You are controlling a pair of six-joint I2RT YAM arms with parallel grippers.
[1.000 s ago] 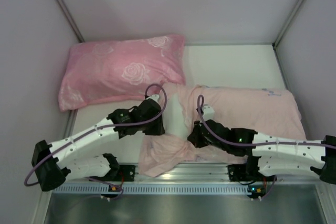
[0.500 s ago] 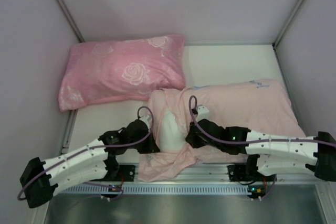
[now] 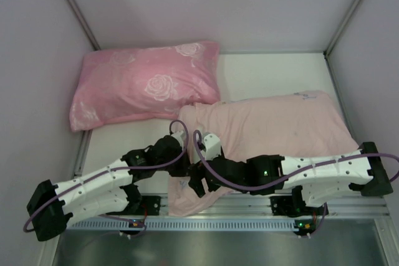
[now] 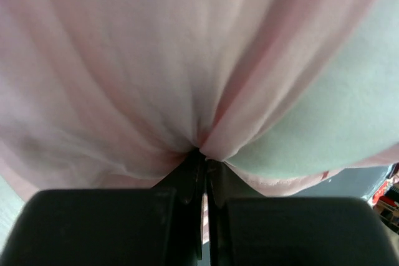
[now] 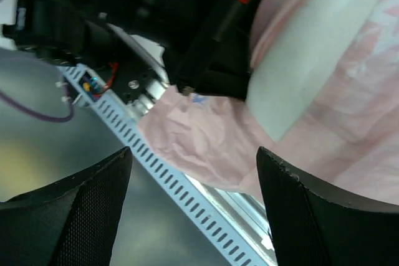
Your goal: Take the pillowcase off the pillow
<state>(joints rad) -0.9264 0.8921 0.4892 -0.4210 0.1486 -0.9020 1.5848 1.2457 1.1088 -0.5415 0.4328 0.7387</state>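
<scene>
The pillowcase (image 3: 274,132) lies pale pink side out across the right half of the table, with the pillow inside it. A bare white patch of the pillow (image 4: 336,110) shows in the left wrist view. It shows again in the right wrist view as a strip of the pillow (image 5: 299,79). My left gripper (image 3: 182,167) is at the case's near-left end, shut on a pinched fold of the pillowcase (image 4: 156,79). My right gripper (image 3: 198,182) hovers just beside it, open, over the loose crumpled corner of the pillowcase (image 5: 206,135) with nothing between its fingers (image 5: 299,210).
A brighter pink rose-patterned pillow (image 3: 143,85) lies at the back left. A perforated metal rail (image 3: 218,222) runs along the near edge, with a grey metal surface below it. Walls close in the left, back and right.
My right gripper let go, opened and moved left to the case's near-left corner. My left gripper closed on the fabric. The white pillow patch seen half a second ago is now covered in the top view.
</scene>
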